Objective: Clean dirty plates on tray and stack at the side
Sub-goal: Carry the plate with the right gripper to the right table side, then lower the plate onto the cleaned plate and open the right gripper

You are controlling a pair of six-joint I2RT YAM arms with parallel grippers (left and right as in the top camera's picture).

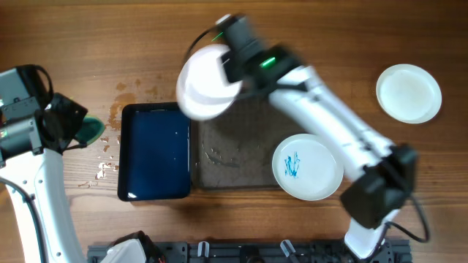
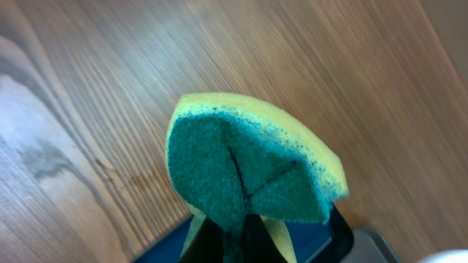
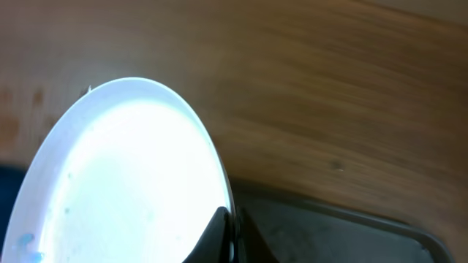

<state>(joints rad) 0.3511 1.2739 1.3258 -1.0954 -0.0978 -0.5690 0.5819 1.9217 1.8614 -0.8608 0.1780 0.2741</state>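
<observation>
My right gripper [image 1: 228, 71] is shut on the rim of a white plate [image 1: 205, 84], holding it tilted above the tray's far left corner. In the right wrist view the rim is pinched between the fingers of the right gripper [image 3: 234, 230], and the plate's [image 3: 124, 175] face looks mostly white with a faint blue speck low at the left. A second plate [image 1: 307, 166] with blue scribble lies on the right end of the grey-brown tray [image 1: 234, 157]. A third, unmarked plate [image 1: 409, 93] rests on the table at the far right. My left gripper [image 1: 79, 128] is shut on a green-and-yellow sponge [image 2: 248, 164] left of the blue tray.
A dark blue tray [image 1: 155, 151] holding water sits directly left of the grey-brown tray. Water drops and stains mark the wood around its left side [image 1: 102, 164]. A dark rack [image 1: 241, 252] runs along the table's near edge.
</observation>
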